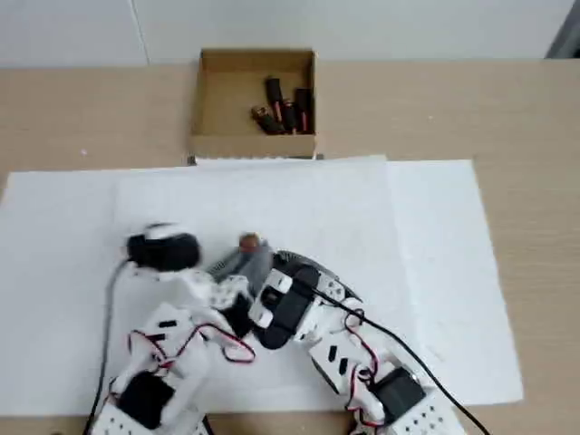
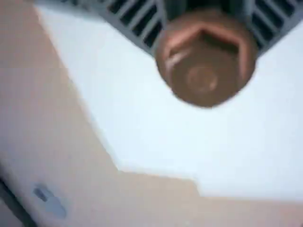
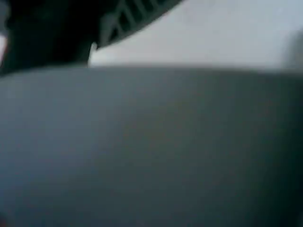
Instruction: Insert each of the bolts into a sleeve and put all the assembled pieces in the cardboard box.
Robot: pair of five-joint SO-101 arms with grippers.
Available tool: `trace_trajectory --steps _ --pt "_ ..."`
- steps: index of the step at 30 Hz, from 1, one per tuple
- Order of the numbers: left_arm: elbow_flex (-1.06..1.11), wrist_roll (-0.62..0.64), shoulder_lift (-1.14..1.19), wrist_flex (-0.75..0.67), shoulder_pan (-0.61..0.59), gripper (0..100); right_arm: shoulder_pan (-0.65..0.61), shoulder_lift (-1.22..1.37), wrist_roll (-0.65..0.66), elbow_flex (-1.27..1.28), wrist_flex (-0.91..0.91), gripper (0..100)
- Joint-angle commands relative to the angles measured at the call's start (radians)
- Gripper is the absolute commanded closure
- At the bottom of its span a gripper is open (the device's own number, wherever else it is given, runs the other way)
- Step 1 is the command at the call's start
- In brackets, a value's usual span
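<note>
A copper bolt [image 2: 206, 61] with a hex head is held in my left gripper [image 2: 204, 16], its ribbed grey fingers [image 2: 128, 19] shut on either side of the head. From above, the bolt [image 1: 248, 241] sticks out of the left gripper [image 1: 237, 263] over the white paper, a little left of centre. My right gripper [image 1: 275, 275] sits close against the left one from the right. A broad dark grey surface [image 3: 151, 151] lies right in front of the right wrist camera; I cannot tell what it is. The cardboard box [image 1: 210, 100] stands at the back centre.
Several black sleeves with copper bolts [image 1: 285, 111] lie in the box's right half. A large white paper sheet [image 1: 426, 254] covers the wooden table [image 1: 526, 109]. Red and black cables [image 1: 358, 331] run along both arms near the front edge.
</note>
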Motion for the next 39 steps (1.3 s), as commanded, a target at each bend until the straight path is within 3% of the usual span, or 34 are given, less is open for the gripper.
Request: trace_trajectory --steps 1,6,12,23,27,31,35,39 --pt "-0.005 -0.028 -0.008 0.058 0.044 99 -0.016 -0.012 0.009 0.014 -0.036 99.6" --pt "-0.002 -0.028 -0.006 0.064 0.017 97 -0.016 -0.012 0.009 0.015 -0.036 99.6" --pt "-0.002 -0.100 -0.006 0.068 -0.052 78 -0.016 -0.012 0.011 0.015 -0.036 99.6" --pt "-0.203 -0.146 -0.005 0.129 -0.107 78 -0.015 -0.012 0.011 0.015 -0.036 99.6" --pt "-0.288 -0.184 -0.005 0.201 -0.178 81 0.005 -0.012 0.008 0.015 -0.035 99.6" --pt "-0.309 -0.245 -0.005 0.236 -0.311 100 0.127 -0.012 0.005 0.015 -0.028 99.6" --pt "-0.288 -0.334 -0.005 0.328 -0.405 99 0.242 -0.002 -0.003 0.015 -0.022 99.6" --pt "-0.180 -0.470 -0.005 0.339 -0.479 99 0.337 -0.005 -0.123 0.015 0.067 99.6"
